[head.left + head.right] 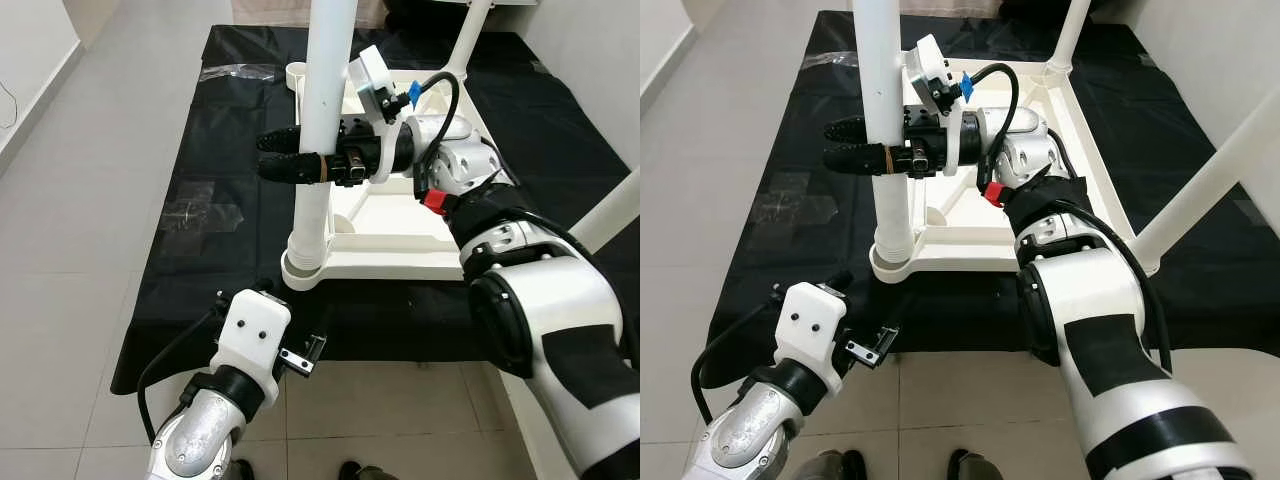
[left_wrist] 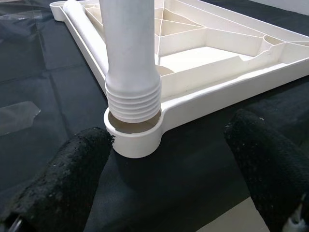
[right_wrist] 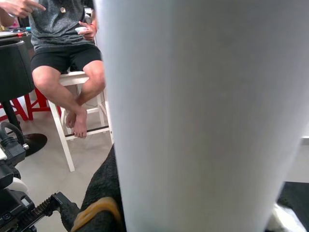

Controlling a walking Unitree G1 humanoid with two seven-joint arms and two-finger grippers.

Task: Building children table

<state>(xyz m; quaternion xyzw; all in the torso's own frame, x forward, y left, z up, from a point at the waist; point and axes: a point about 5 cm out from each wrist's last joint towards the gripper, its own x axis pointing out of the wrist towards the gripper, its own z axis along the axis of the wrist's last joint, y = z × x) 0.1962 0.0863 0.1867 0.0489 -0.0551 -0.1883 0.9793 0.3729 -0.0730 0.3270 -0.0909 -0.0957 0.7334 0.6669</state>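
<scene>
Right gripper (image 1: 290,160) fingers clasp the upright table leg (image 1: 322,130), threaded end down in the corner socket (image 2: 134,133); left gripper (image 2: 169,169) fingers spread.

So the white table leg (image 1: 325,110) runs out the top of the head views, can't see its upper end. From my right wrist it's just a blurry white wall hiding whatever's behind it, and one of my right fingers (image 3: 104,203) is half buried behind that leg. The person on the stool (image 3: 65,36) beyond the leg is cut off above the chest. My left fingertips (image 2: 63,174) near the leg's socket (image 2: 133,133) are out-of-focus black blobs clipped by the frame. The upside-down tabletop (image 1: 400,240) is partly covered by my right arm.
</scene>
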